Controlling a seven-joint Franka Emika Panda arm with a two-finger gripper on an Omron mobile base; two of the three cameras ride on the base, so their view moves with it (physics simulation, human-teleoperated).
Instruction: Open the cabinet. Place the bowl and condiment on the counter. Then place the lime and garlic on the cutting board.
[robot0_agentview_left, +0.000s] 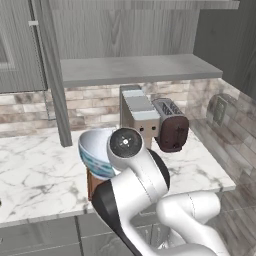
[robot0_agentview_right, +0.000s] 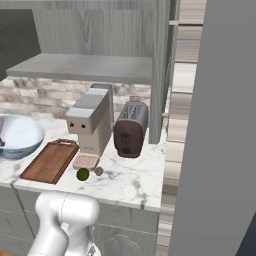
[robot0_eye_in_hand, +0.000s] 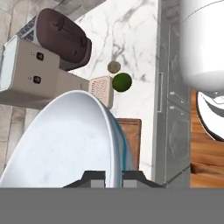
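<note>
My gripper (robot0_eye_in_hand: 113, 176) is shut on the rim of the bowl (robot0_eye_in_hand: 65, 140), which is white inside with a blue-and-white outside. The bowl (robot0_agentview_left: 95, 151) hangs tilted just left of the cutting board (robot0_agentview_right: 50, 161), low over the counter (robot0_agentview_left: 35, 170); my arm hides its right side. I cannot tell if it touches the marble. The lime (robot0_agentview_right: 82, 174) and the garlic (robot0_agentview_right: 98, 171) lie side by side on the counter, right of the board and in front of the coffee machine. The cabinet (robot0_agentview_left: 135, 67) stands open with a bare grey shelf. The condiment is out of view.
A beige coffee machine (robot0_agentview_right: 90, 122) and a dark toaster (robot0_agentview_right: 130, 131) stand at the back of the counter under the shelf. An open cabinet door (robot0_agentview_right: 215, 125) fills the right side; the other door (robot0_agentview_left: 55, 75) stands edge-on at the left.
</note>
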